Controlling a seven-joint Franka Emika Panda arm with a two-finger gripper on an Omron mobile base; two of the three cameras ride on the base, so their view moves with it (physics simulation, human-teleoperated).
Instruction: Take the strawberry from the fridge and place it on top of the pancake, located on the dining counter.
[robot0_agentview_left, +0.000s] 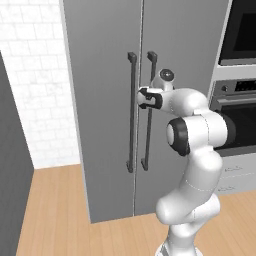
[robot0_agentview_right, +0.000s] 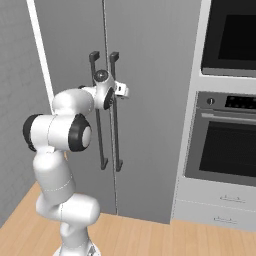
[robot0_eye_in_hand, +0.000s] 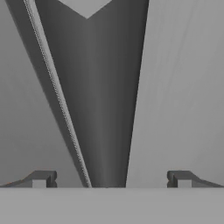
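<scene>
The fridge stands shut, its two matte grey doors meeting at a thin seam, so its shelves and anything stored inside are hidden from every camera. Two long dark vertical handles flank that seam: the left handle and the right handle. The robot's tool is raised to the upper part of the right handle, its fingers spread wide to either side of the dark bar, which runs up the centre of the hand view between the two fingertips. Neither finger touches the bar. In the left base view the tool is largely masked by the white wrist; in the right base view only a pale edge of it shows past the handles. Beside the fridge, a black wall oven is cut off at the frame edge. A light-wood floor runs below.
</scene>
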